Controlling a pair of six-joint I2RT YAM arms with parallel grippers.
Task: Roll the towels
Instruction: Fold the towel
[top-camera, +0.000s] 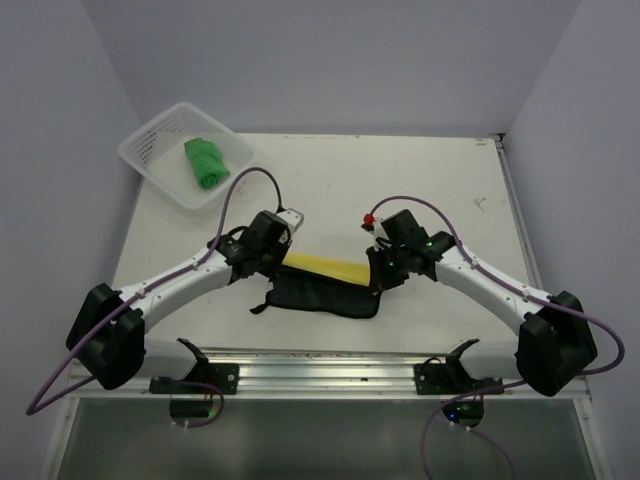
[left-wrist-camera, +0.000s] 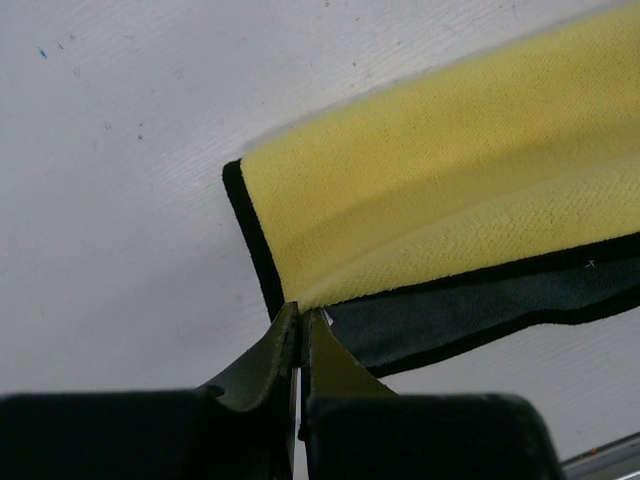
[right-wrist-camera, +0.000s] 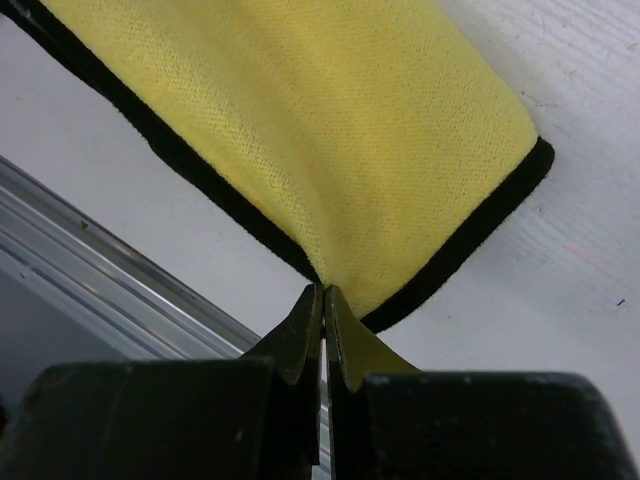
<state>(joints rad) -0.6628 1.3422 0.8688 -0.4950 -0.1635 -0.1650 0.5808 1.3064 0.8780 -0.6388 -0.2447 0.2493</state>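
The yellow towel with a black reverse face lies folded near the table's front, between the two arms. Its yellow side faces the far edge and its black side the near edge. My left gripper is shut on its left end; the left wrist view shows the yellow fold pinched at the fingertips. My right gripper is shut on the right end, and the right wrist view shows the yellow cloth held at its tips. The green towel lies rolled up in the white basket.
The white mesh basket stands at the far left of the table. A metal rail runs along the near edge, also in the right wrist view. Walls enclose the table on three sides.
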